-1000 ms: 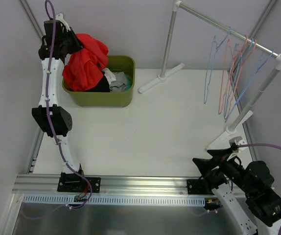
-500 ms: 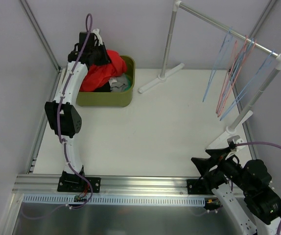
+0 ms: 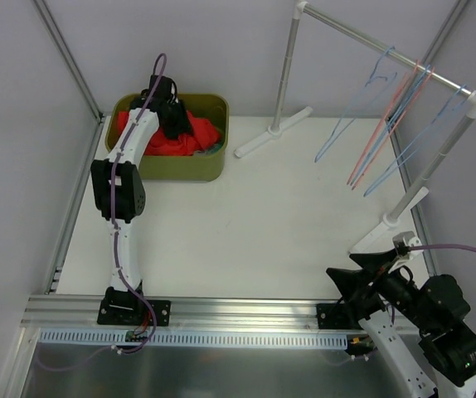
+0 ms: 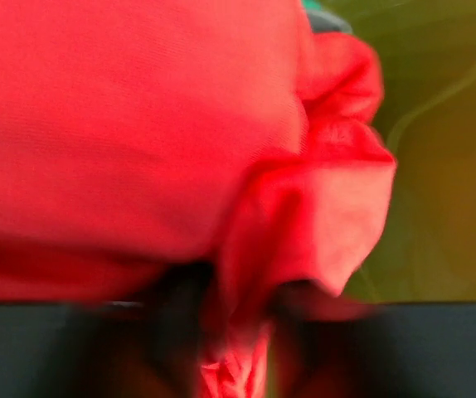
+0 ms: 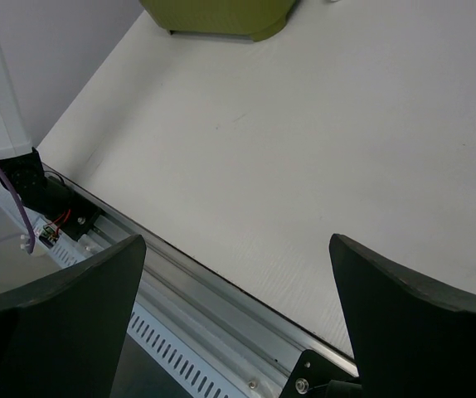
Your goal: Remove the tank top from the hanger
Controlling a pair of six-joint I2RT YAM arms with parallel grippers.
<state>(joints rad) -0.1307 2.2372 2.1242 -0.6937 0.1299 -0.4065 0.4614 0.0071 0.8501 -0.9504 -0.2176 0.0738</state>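
Note:
The red tank top (image 3: 198,138) lies bunched in the olive-green bin (image 3: 180,170) at the back left. It is off the hangers (image 3: 379,124), which hang bare on the rail at the back right. My left gripper (image 3: 172,123) reaches down into the bin. In the left wrist view the red tank top (image 4: 138,124) fills the frame, and a fold of it runs between the dark blurred fingers of the left gripper (image 4: 234,340), which stand close together. My right gripper (image 3: 362,278) rests near its base at the front right, and the right wrist view shows this right gripper (image 5: 238,315) wide open over bare table.
A white and metal clothes rack (image 3: 362,37) stands at the back right with several thin blue and pink wire hangers. Its two feet (image 3: 271,133) rest on the white table. Other cloth lies under the red garment in the bin. An aluminium rail (image 3: 246,311) runs along the near edge.
The left arm has carried the red tank top from above the bin's left side down into the bin. The hangers have swung out to the left. The right arm has stayed put.

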